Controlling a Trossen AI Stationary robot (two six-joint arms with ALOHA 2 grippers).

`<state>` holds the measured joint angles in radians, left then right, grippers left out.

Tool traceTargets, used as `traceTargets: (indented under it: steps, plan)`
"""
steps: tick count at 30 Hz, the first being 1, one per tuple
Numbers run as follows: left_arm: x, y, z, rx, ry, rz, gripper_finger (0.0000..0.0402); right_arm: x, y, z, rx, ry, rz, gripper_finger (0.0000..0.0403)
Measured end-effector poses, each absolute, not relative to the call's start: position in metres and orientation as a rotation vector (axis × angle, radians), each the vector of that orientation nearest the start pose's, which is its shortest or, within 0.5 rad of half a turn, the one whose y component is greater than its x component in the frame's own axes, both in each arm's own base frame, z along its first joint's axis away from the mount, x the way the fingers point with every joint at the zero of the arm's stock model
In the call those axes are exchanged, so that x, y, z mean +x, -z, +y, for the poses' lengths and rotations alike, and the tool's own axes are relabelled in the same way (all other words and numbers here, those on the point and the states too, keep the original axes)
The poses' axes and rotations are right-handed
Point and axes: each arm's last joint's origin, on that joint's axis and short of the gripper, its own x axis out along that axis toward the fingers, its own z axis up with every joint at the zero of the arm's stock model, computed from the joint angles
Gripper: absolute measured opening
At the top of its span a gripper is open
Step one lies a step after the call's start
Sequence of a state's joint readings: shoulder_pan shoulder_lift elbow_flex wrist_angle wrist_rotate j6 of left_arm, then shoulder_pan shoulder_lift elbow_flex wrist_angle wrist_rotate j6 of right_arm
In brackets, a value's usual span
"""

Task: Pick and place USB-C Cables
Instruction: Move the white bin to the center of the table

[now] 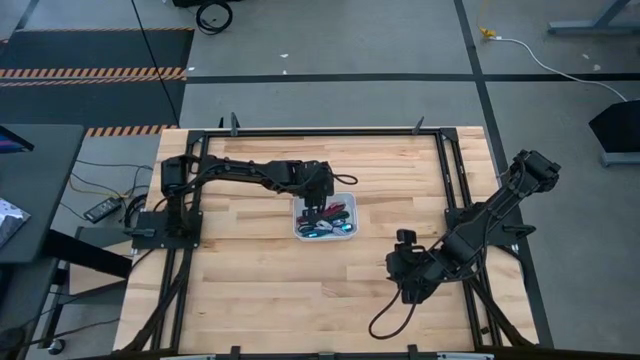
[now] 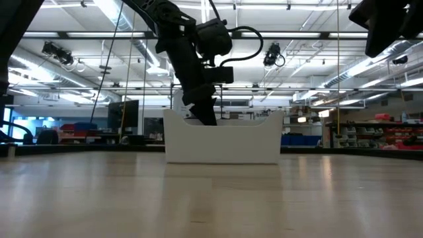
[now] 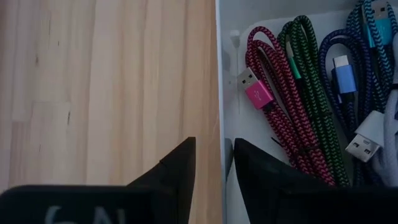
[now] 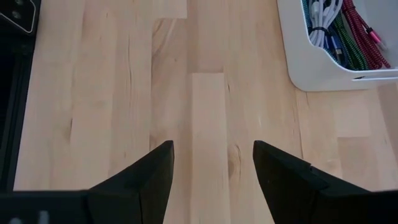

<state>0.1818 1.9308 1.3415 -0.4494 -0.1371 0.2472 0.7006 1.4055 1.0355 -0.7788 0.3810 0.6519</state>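
The white tray (image 1: 352, 236) stands mid-table and holds the cable bundles side by side. The left wrist view shows them: dark red (image 3: 277, 137), green (image 3: 311, 99), purple-blue (image 3: 336, 56), teal (image 3: 373, 25) and silver-grey (image 3: 388, 137). My left gripper (image 3: 213, 165) points down into the tray (image 2: 225, 142) from above (image 1: 315, 208), slightly open, with one finger on each side of a tray wall (image 3: 222, 93). My right gripper (image 4: 213, 162) is open over bare wood, to the right of the tray and nearer than it (image 1: 405, 285). My left gripper straddles the tray wall (image 3: 224, 143) from above, one finger (image 3: 180, 180) outside over the wood and one finger (image 3: 267, 180) inside beside the dark red cable. Wood shows between the outer finger and the wall. Whether the inner finger touches the wall, I cannot tell.
A black frame (image 1: 455, 170) runs along the table's sides, with the arm bases mounted on it left and right. Bare wood lies all around the tray (image 4: 311, 71). A loop of black robot wiring (image 1: 385, 320) rests near the right arm.
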Motion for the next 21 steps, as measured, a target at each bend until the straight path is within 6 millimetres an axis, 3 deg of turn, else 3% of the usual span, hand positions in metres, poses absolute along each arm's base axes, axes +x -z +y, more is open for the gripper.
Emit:
traceTargets:
  steps: [21]
  plan:
    - [0.3905,-0.1887,0.0749,0.259,-0.128,1.056,0.0117,0.2070,-0.2449,0.1665,-0.007,0.033,1.010,0.0226]
